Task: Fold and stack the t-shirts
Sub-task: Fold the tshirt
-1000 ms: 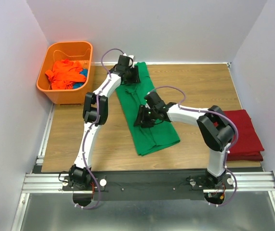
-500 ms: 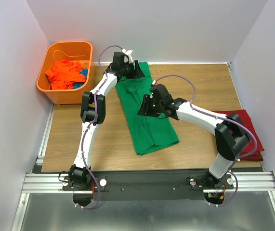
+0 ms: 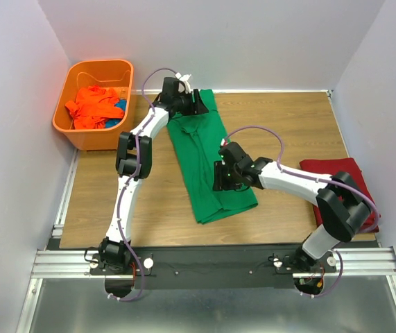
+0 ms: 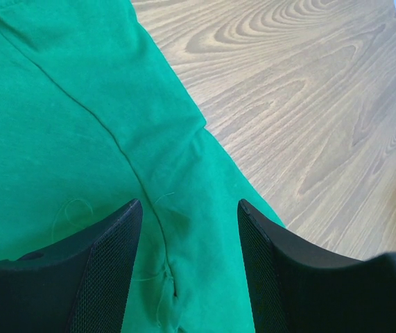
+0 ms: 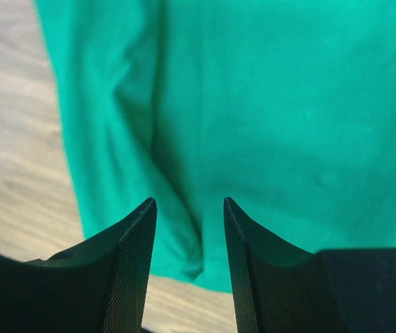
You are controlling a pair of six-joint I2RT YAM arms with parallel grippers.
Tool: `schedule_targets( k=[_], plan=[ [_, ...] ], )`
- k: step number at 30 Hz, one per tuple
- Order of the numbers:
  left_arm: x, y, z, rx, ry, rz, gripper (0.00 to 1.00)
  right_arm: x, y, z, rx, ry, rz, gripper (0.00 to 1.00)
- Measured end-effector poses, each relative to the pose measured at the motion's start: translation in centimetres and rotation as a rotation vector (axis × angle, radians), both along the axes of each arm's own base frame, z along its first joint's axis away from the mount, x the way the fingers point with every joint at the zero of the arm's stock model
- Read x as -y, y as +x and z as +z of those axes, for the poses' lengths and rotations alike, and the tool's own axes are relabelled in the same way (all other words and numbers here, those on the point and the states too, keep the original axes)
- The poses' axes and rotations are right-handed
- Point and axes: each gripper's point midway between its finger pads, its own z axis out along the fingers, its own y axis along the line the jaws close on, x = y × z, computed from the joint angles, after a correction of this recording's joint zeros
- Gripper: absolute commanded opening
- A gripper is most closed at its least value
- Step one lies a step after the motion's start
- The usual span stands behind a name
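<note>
Top view: the green t-shirt (image 3: 204,156) is lying on the table (image 3: 107,201) as a long, half-folded strip.
Left wrist: the left gripper (image 4: 187,208) is hovering released over its far end.
Right wrist: the right gripper (image 5: 187,201) is hanging parted, apparently empty, near the hem.
Next: pinching both ends for the crosswise fold.

Left arm (image 3: 132,161) stretched far forward, left gripper (image 4: 189,208) partly open, right arm (image 3: 289,182) reaching leftward, right gripper (image 5: 189,202) jaws apart

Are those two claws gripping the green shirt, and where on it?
Nothing is held: the left gripper and the right gripper both stand open over the green t-shirt.
</note>
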Motion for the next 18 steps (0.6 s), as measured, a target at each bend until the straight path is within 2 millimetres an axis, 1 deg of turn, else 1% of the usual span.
schedule_targets(
  k=[3, 6, 8, 11, 15, 18],
  plan=[
    [0.0, 0.0, 0.0, 0.0, 0.0, 0.0, 0.65, -0.7, -0.7, 1.0, 0.021, 0.016, 0.031, 0.5],
    [0.0, 0.0, 0.0, 0.0, 0.0, 0.0, 0.65, -1.4, -1.5, 1.4, 0.03, 0.026, 0.057, 0.49],
    [0.0, 0.0, 0.0, 0.001, 0.0, 0.0, 0.65, -1.6, -2.3, 1.2, 0.025, 0.021, 0.076, 0.49],
    [0.0, 0.0, 0.0, 0.001, 0.0, 0.0, 0.65, -1.3, -3.2, 0.2, 0.007, -0.001, 0.089, 0.48],
    [0.0, 0.0, 0.0, 0.001, 0.0, 0.0, 0.65, -0.9, -3.9, -0.6, -0.003, -0.023, 0.095, 0.47],
    [0.0, 0.0, 0.0, 0.001, -0.001, 0.0, 0.65, -0.8, -4.0, -0.7, -0.003, -0.029, 0.095, 0.45]
  ],
)
